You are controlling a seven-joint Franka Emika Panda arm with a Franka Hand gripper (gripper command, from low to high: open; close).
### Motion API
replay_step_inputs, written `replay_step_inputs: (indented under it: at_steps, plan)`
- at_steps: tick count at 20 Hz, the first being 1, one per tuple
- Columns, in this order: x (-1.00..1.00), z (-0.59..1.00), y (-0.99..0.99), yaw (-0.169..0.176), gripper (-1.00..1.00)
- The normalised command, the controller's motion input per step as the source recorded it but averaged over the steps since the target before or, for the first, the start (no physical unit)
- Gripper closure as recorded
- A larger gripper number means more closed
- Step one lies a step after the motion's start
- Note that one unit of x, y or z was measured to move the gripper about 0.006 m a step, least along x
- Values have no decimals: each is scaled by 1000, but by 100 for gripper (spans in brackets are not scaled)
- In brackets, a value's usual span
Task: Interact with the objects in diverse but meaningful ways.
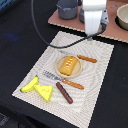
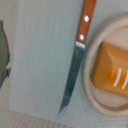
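On a small tan plate (image 1: 59,61) in the middle of the beige placemat (image 1: 95,75) lies the golden-brown bread loaf (image 1: 69,65). The wrist view shows this loaf (image 2: 112,70) and the plate's rim (image 2: 92,92) close up, with a knife (image 2: 75,65) beside them. The yellow banana (image 1: 30,84), cheese wedge (image 1: 46,91) and brown sausage (image 1: 64,93) lie at the mat's near end. A grey saucepan (image 1: 67,9) stands at the back. My white gripper (image 1: 92,34) hangs above the mat's far edge, beyond the knife (image 1: 80,57). Its fingers are not clearly visible.
A fork (image 1: 62,80) with an orange handle lies on the mat in front of the plate. At the back, a reddish board (image 1: 60,21) carries the saucepan and a bowl (image 1: 122,17). A black cable (image 1: 40,30) loops down to the mat. The table around is dark.
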Motion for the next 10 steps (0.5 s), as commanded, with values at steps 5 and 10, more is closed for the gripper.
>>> replay_step_inputs:
  at_steps: [5, 10]
  plan:
    - [-5, -340, -546, -161, -100]
    - [-39, -382, -419, -182, -100]
